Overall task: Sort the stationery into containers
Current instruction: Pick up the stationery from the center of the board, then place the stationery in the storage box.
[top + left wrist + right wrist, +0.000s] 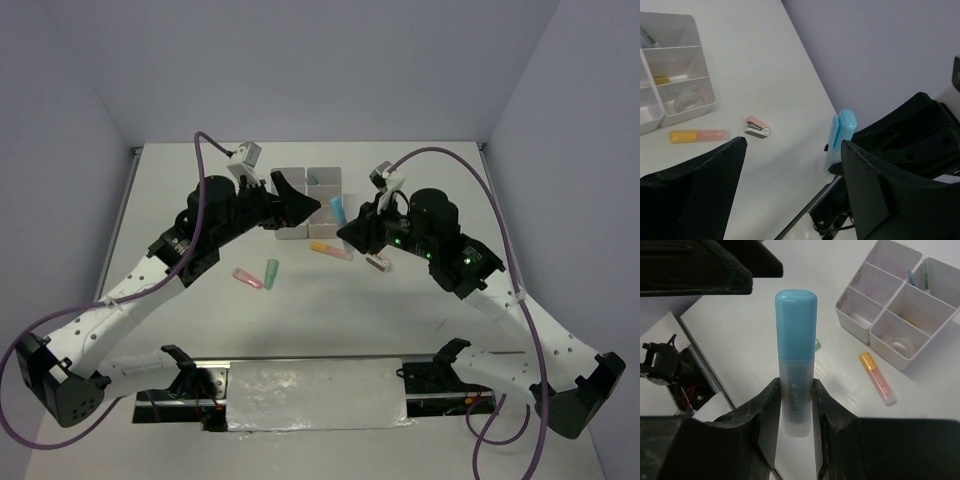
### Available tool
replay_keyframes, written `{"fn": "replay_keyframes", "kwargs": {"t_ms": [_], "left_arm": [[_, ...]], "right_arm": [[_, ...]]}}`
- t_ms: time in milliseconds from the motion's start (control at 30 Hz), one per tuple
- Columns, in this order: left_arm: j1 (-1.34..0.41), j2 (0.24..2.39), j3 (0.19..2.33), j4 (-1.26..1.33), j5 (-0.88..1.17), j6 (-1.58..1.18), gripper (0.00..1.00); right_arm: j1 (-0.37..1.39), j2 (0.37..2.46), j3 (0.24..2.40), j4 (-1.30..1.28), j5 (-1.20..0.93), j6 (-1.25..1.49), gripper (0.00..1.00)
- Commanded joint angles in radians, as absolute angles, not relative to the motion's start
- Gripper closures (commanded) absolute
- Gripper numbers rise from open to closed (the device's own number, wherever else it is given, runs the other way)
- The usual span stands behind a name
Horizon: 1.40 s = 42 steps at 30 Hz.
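Note:
My right gripper is shut on a blue marker and holds it upright above the table; from above the marker sits just right of the containers. My left gripper is open with nothing between its fingers, and the blue marker stands just beyond its right finger. The white containers hold a clear tape ring, a yellow item and thin pens. Loose on the table are an orange-and-pink marker, a pink marker and a green marker.
A small pink-and-white clip lies near the orange-and-pink marker, in front of the containers. The two grippers are close together in front of the container block. The arm bases and a silver plate run along the near edge.

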<state>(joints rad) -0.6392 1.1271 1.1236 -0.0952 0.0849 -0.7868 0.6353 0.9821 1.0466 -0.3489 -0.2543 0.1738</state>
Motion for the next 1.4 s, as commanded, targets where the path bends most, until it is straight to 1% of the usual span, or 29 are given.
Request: {"fn": "replay_keyframes", "kwargs": {"t_ms": [0,167,267,400,500,633,700,733,800,833,867,933,967,1000,1033,1067,1100,1133,1167,1200,1233,1267,1333,1367], "left_arm": [[-0.641,1.117,1.129,0.040,0.146,-0.811,0.13],[-0.657,1.149,1.150,0.028,0.160,-0.802,0.22],[-0.658,1.138,1.147,0.023,0.134,-0.801,0.23],[-0.660,1.135,1.158,0.003,0.118,-0.779,0.24],[-0.660,1.153,1.157,0.003,0.144,-0.782,0.27],[-0.660,1.183,1.160,0.003,0.143,-0.785,0.32],[-0.660,1.189,1.160,0.003,0.144,-0.787,0.36],[-0.660,1.189,1.160,0.005,0.146,-0.787,0.43],[-0.661,1.187,1.166,0.006,0.141,-0.781,0.52],[-0.660,1.189,1.176,0.003,0.135,-0.778,0.68],[-0.660,1.192,1.184,-0.021,0.130,-0.769,0.77],[-0.661,1.196,1.204,-0.043,0.120,-0.753,1.00],[-0.660,1.200,1.207,-0.052,0.117,-0.735,1.00],[-0.661,1.200,1.207,-0.051,0.114,-0.718,1.00],[-0.661,1.200,1.204,-0.048,0.092,-0.695,1.00],[-0.660,1.192,1.200,-0.046,0.057,-0.631,1.00],[-0.661,1.189,1.190,-0.049,0.011,-0.600,1.00],[-0.660,1.186,1.172,-0.032,-0.121,-0.525,1.00],[-0.660,1.186,1.157,-0.009,-0.179,-0.481,1.00],[-0.655,1.187,1.135,0.053,-0.219,-0.422,1.00],[-0.652,1.192,1.084,0.105,-0.254,-0.360,1.00],[-0.647,1.203,1.071,0.202,-0.268,-0.248,1.00],[-0.617,1.277,1.087,0.259,-0.304,-0.169,1.00],[-0.598,1.345,1.104,0.287,-0.290,-0.135,1.00]], "right_arm": [[0.687,0.977,1.060,-0.291,-0.229,0.190,1.00],[0.736,1.067,1.156,-0.351,-0.166,0.201,1.00],[0.739,1.083,1.169,-0.365,-0.121,0.218,1.00],[0.739,1.068,1.161,-0.324,-0.166,0.232,1.00],[0.765,1.086,1.193,-0.322,-0.172,0.230,1.00],[0.808,1.115,1.230,-0.327,-0.164,0.219,1.00],[0.831,1.130,1.245,-0.339,-0.144,0.215,1.00],[0.837,1.141,1.247,-0.341,-0.140,0.213,1.00],[0.845,1.149,1.244,-0.333,-0.123,0.213,1.00],[0.847,1.157,1.244,-0.331,-0.118,0.212,1.00],[0.848,1.161,1.247,-0.339,-0.109,0.210,1.00],[0.850,1.169,1.250,-0.334,-0.092,0.203,1.00],[0.850,1.170,1.249,-0.328,-0.087,0.201,0.99],[0.850,1.170,1.247,-0.327,-0.078,0.201,0.95],[0.847,1.163,1.246,-0.328,-0.066,0.204,0.65],[0.845,1.152,1.227,-0.324,-0.040,0.210,0.52],[0.842,1.137,1.214,-0.325,-0.014,0.216,0.41],[0.824,1.090,1.198,-0.324,0.038,0.230,0.28],[0.818,1.059,1.178,-0.319,0.064,0.238,0.21],[0.805,0.992,1.134,-0.316,0.084,0.244,0.20],[0.786,0.959,1.114,-0.319,0.119,0.255,0.01],[0.781,0.927,1.094,-0.324,0.133,0.258,0.00],[0.770,0.853,1.052,-0.334,0.146,0.267,0.00],[0.766,0.835,1.034,-0.345,0.146,0.265,0.00]]}}
